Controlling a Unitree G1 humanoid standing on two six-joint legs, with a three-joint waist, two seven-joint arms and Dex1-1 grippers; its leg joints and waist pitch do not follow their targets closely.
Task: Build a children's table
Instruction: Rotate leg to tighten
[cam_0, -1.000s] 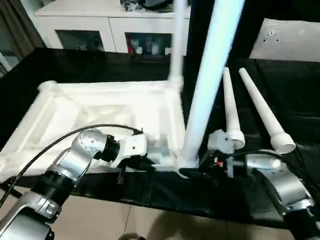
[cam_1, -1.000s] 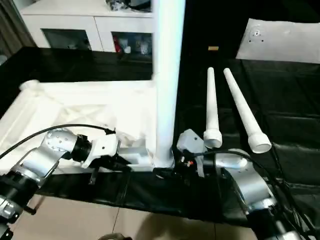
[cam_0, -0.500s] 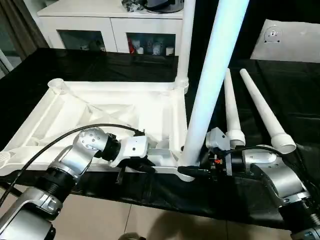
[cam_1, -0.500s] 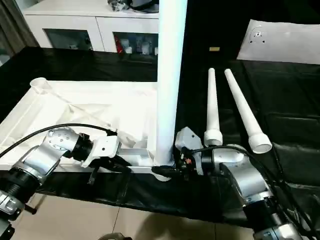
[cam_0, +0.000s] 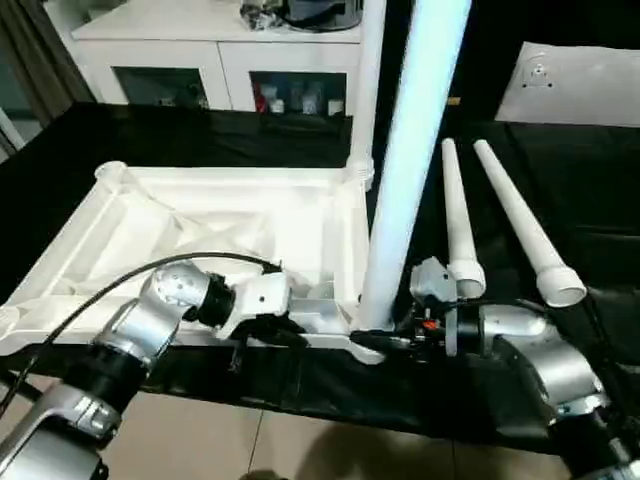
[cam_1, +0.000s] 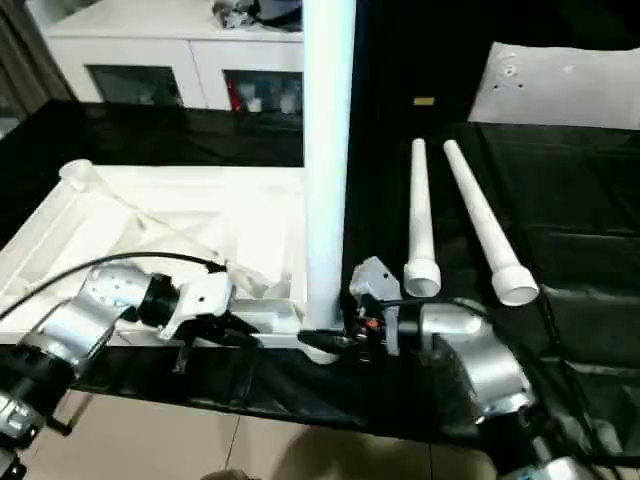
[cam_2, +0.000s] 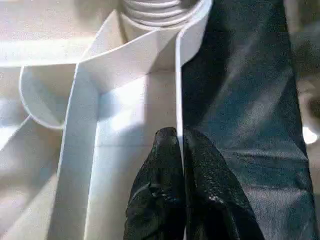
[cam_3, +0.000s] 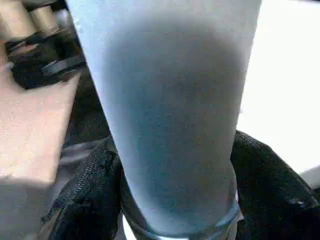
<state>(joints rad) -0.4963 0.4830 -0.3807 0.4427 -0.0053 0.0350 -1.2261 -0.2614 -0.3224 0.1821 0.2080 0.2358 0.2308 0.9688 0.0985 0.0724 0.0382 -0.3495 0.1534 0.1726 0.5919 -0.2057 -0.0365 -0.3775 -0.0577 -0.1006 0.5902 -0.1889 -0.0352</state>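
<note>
In the head views, the upturned tabletop lies on the desk; two loose legs rest beyond the right pincer. In the left wrist view, the left pincer is clamped on the stiff, thin tabletop rim. In the right wrist view, the smooth, light upright leg is gripped near its base, probably the steadiest hold.

A white ribbed plastic rectangular tabletop and four white tapered tubular legs stand out against the black-covered desk, with a white glass-door cabinet at the far left, silver robot forearms near, and black-fingered tools.
</note>
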